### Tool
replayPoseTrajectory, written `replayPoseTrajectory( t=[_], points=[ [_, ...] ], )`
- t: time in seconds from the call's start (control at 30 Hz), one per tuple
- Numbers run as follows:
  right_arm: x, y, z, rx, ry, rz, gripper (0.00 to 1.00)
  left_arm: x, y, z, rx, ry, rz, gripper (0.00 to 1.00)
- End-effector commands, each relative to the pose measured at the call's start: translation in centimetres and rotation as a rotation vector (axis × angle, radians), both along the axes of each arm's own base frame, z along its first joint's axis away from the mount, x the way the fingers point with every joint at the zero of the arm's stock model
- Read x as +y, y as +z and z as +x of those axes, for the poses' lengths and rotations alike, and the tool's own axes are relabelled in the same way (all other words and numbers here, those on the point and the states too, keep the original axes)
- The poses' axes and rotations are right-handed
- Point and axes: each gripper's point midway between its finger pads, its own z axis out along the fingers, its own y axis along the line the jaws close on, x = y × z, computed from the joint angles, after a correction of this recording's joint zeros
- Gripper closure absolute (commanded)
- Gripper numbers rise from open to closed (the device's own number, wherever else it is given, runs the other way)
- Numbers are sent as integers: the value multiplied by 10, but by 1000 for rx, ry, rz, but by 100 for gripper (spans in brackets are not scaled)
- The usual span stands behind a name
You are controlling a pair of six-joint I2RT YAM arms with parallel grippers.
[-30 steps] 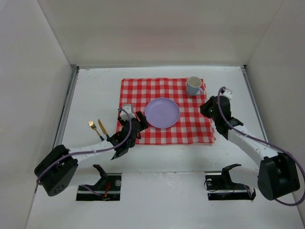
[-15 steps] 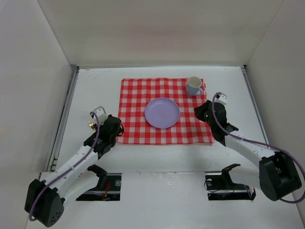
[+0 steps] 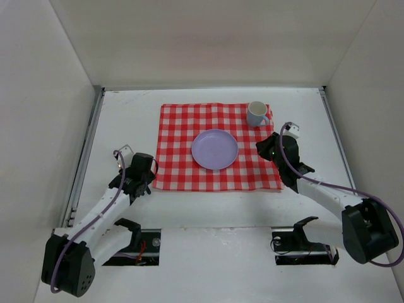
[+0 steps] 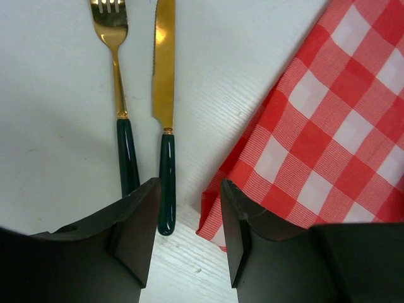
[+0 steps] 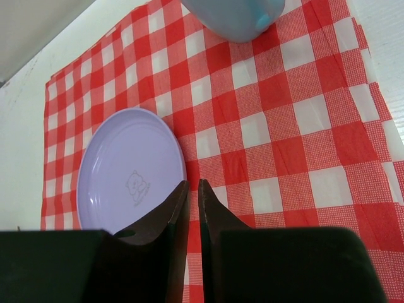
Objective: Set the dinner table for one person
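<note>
Two grippers, one plate, one mug, one cloth, one fork and one knife are on the dinner table. Left gripper: jaws parted, holding nothing; the knife lies just ahead, its dark green handle reaching the gap beside the left finger, with the fork parallel on its far side, apart. The checked cloth has its corner near the other finger. Right gripper: fingers nearly touching, nothing between them, over the cloth; the lilac plate sits ahead-left, the pale blue mug far ahead.
</note>
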Motion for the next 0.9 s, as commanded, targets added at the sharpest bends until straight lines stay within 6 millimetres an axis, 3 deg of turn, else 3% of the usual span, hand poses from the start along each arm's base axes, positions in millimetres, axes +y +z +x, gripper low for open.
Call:
replayPoseTrajectory(
  t=[0.0, 0.7, 0.87],
  points=[
    [6, 13, 6, -55, 12, 30, 83, 0, -11, -5, 67, -25, 5, 61],
    [5, 13, 5, -52, 13, 32, 81, 3, -39, -1, 176, -21, 24, 67],
    [5, 14, 5, -58, 14, 35, 78, 3, -42, 0, 183, -21, 26, 81]
  ],
)
